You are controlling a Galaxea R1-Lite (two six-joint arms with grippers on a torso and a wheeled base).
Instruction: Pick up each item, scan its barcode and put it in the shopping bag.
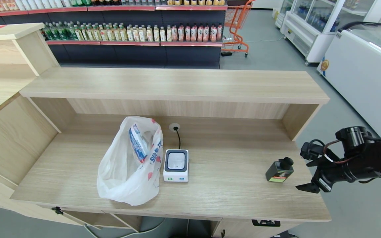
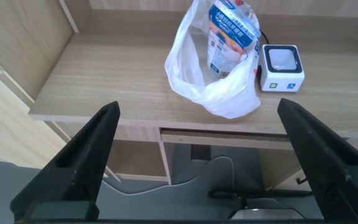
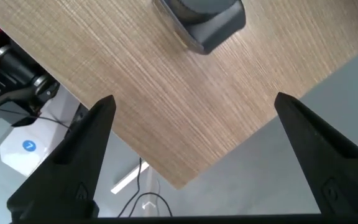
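A white shopping bag [image 1: 129,165], holding a blue-and-white packet [image 1: 137,142], is sitting on the bench [image 1: 227,191] just left of the scanner [image 1: 176,165]. A small dark bottle [image 1: 279,171] is standing well right of the scanner. Farther right, just beyond the bottle, the right gripper [image 1: 308,175] is hanging with fingers spread. The left gripper [image 2: 197,112] is hovering wide apart, nearer than the scanner, off the bench's front edge.

1. One counter [image 1: 227,195].
2. One white shopping bag [image 1: 111,180].
3. One blue-and-white packet [image 1: 137,142], inside that bag.
4. One barcode scanner [image 1: 176,165], white with a dark frame, plus one black cable [image 1: 178,138].
5. One small dark bottle [image 1: 279,170] with a black cap.
6. Two grippers: left gripper [image 2: 197,107] and right gripper [image 1: 301,176], two spread fingers on each.
7. One orange trolley [image 1: 238,23] on the floor behind.
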